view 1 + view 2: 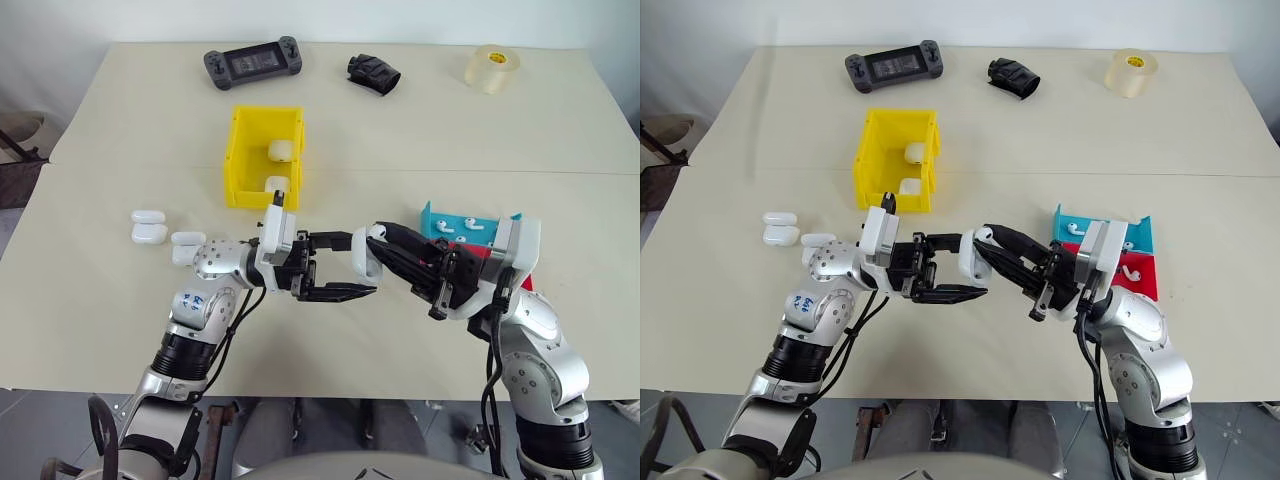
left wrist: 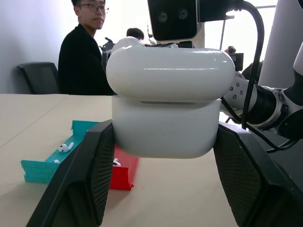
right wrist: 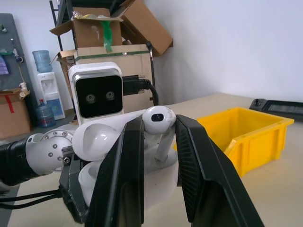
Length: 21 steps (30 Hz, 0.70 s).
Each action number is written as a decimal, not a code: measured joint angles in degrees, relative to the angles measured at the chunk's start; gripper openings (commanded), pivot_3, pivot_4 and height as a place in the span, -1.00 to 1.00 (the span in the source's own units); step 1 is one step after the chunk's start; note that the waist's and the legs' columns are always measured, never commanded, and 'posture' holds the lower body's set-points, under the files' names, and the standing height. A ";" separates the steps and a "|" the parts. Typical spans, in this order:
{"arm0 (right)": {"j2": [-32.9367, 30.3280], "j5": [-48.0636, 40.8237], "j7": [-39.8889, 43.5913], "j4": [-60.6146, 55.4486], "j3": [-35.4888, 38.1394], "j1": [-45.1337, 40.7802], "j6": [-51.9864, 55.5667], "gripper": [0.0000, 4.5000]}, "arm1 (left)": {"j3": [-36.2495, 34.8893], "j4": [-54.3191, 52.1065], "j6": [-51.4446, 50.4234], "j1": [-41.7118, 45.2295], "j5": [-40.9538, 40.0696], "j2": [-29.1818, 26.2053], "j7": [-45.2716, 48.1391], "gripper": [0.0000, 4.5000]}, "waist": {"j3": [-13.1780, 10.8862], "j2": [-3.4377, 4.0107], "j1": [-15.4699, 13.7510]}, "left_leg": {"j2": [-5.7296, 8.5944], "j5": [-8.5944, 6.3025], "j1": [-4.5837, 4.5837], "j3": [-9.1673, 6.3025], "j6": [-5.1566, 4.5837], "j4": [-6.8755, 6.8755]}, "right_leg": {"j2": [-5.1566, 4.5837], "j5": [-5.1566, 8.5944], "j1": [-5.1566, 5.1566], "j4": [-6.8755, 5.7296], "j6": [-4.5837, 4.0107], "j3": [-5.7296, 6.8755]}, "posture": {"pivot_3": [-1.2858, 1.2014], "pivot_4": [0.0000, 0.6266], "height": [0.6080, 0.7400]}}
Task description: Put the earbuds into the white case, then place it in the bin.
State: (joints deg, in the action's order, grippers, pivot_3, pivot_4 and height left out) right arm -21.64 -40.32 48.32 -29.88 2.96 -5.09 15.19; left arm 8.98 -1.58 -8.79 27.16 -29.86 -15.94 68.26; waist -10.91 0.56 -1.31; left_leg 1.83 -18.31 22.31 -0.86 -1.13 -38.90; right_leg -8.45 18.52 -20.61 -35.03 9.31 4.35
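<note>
My left gripper (image 1: 360,265) is shut on the white case (image 2: 165,125), held above the table with its lid (image 2: 170,71) flipped open. My right gripper (image 3: 160,125) is shut on one earbud (image 3: 158,118), whose stem points down into the open case (image 3: 156,189). In the head view the two grippers meet at mid-table, the earbud (image 1: 377,232) right over the case (image 1: 366,258). More earbuds (image 1: 445,227) lie in the teal tray (image 1: 428,215) to the right. The yellow bin (image 1: 238,160) stands behind the left gripper and holds two white cases (image 1: 283,150).
Two more white cases (image 1: 148,215) lie on the table to the left. A red tray (image 1: 1135,272) sits beside the teal one. At the far edge are a game console (image 1: 252,62), a black object (image 1: 373,73) and a tape roll (image 1: 492,67). A person (image 2: 90,52) sits beyond the table.
</note>
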 measured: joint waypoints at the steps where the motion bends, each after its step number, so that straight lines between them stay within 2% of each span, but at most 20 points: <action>1: -0.58 -0.60 0.04 0.00 0.14 0.00 0.15 -0.74 | 0.02 0.01 0.00 0.00 0.03 0.24 -0.10 0.23 | 0.00 0.00 0.00 | 0.00 0.00 0.00 0.00 0.00 0.00 | 0.00 0.00 0.00 0.00 0.00 0.00 | 0.03 -0.52 1.00; 21: -7.00 -6.10 0.30 -0.40 2.69 -0.47 2.27 -0.74 | 0.00 0.26 0.08 0.06 0.13 1.31 -1.37 0.23 | 0.00 0.00 -0.03 | -0.05 0.00 0.00 0.01 0.00 0.01 | -0.01 0.00 0.01 0.04 0.00 0.00 | 0.03 -0.52 1.00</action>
State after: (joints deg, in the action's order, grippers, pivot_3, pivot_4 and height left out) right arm -28.64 -46.43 48.62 -30.28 5.65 -5.56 17.46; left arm 8.98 -1.32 -8.71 27.23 -29.73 -14.63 66.90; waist -10.91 0.56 -1.34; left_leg 1.77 -18.31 22.31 -0.85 -1.13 -38.89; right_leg -8.45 18.52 -20.59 -34.98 9.31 4.35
